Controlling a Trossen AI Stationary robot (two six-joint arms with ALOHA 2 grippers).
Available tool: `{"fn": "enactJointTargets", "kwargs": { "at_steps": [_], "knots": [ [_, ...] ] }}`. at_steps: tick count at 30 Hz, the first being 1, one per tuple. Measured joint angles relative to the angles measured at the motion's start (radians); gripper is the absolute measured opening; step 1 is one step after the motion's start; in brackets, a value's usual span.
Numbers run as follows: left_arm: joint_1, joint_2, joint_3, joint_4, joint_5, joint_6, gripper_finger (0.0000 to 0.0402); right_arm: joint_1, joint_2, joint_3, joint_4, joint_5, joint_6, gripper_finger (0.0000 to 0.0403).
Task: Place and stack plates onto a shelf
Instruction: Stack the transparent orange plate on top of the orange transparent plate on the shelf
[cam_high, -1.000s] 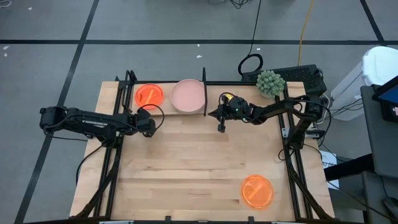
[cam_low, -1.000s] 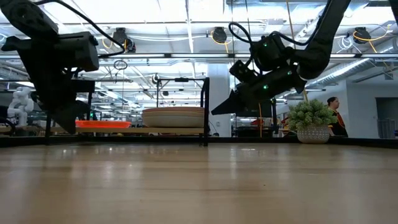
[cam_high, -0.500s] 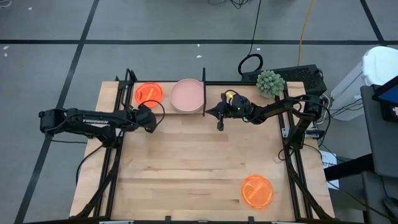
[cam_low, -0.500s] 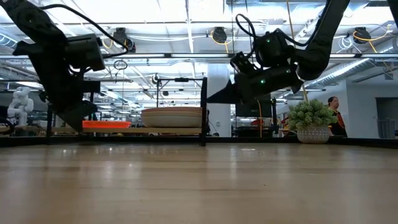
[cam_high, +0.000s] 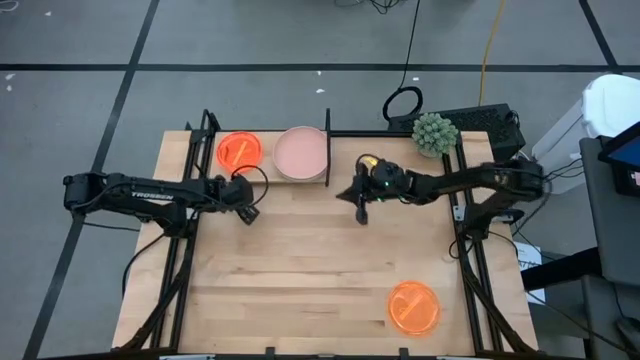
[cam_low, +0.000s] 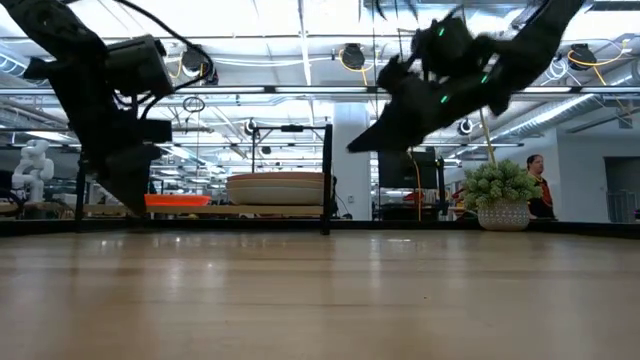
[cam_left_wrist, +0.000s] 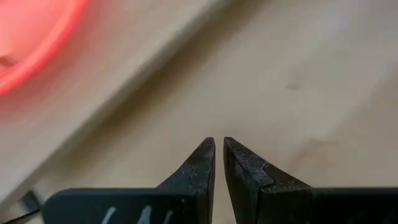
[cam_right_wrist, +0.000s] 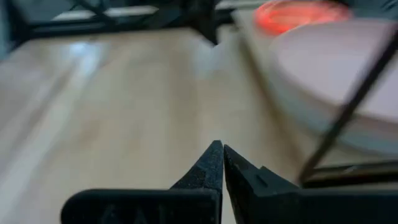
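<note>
Room: grey floor with dark seams around the table (cam_high: 300, 260); in the low view, a hall with ceiling lights and a person (cam_low: 536, 185) standing far off behind the potted plant.
Table: light-wood top in a black frame, seen from above in the high view.
Near edge: one translucent orange plate (cam_high: 413, 307) lies flat on the table toward the right front corner, well apart from both arms.
Left tool (cam_high: 250, 212): hangs over bare table just in front of the shelf's left part; fingers (cam_left_wrist: 202, 165) nearly together with a thin gap between them, grasping nothing.
Right tool (cam_high: 361, 214): hangs over bare table just right of the shelf's right post; fingers (cam_right_wrist: 208, 163) clenched tip to tip, grasping nothing.
Shelf (cam_high: 268, 170): low plank with black posts along the far edge of the table.
Shelf contents, left: a neon orange-red plate (cam_high: 239, 152) lies flat on the plank.
Shelf contents, right: a pale-pink plate (cam_high: 301, 153) lies just beside the orange-red one; in the low view it reads as a thicker pale stack (cam_low: 277, 187), count not discernible.
Far right corner: potted plant (cam_high: 434, 133) stands on the table beside a dark device (cam_high: 490, 122).
</note>
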Motion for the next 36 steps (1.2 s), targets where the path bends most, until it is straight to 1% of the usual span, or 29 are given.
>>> {"fn": "enactJointTargets", "kwargs": {
  "at_steps": [3,5,7,11,15,20,21,26,29,33,36],
  "knots": [
    [-0.06,0.0,0.015,0.009,0.007,0.004,0.0039,0.08,-0.13,0.0,-0.204,0.011,0.047,0.0],
    [-0.1,0.0,0.017,0.044,0.007,0.006,0.0039,0.153,-0.211,0.0,-0.319,0.073,0.111,0.0],
    [-0.142,0.0,0.017,0.099,0.008,0.004,0.0039,0.242,-0.274,0.0,-0.435,0.163,0.175,0.0],
    [-0.226,0.0,0.017,0.246,0.009,0.047,0.0039,0.457,-0.359,0.0,-0.611,0.292,0.343,0.0],
    [-0.292,0.0,0.017,0.364,0.009,0.107,0.0039,0.673,-0.383,0.0,-0.68,0.339,0.527,0.0],
    [-0.317,0.0,0.017,0.439,0.006,0.141,0.0039,0.89,-0.356,0.01,-0.686,0.353,0.707,0.0],
    [-0.317,0.0,0.017,0.45,0.006,0.141,0.0039,0.925,-0.345,0.014,-0.693,0.368,0.743,0.0],
    [-0.323,0.0,0.017,0.471,0.009,0.14,0.0039,1.06,-0.244,0.066,-0.73,0.368,0.9,0.0],
    [-0.326,0.0,0.017,0.469,0.01,0.159,0.0039,1.124,-0.159,0.15,-0.815,0.362,0.976,0.0],
    [-0.326,0.0,0.017,0.469,0.008,0.163,0.0039,1.198,-0.04,0.302,-0.99,0.366,1.05,0.0],
    [-0.326,0.0,0.017,0.469,0.007,0.172,0.004,1.249,0.049,0.391,-1.083,0.365,1.112,0.0003]
  ]
}}
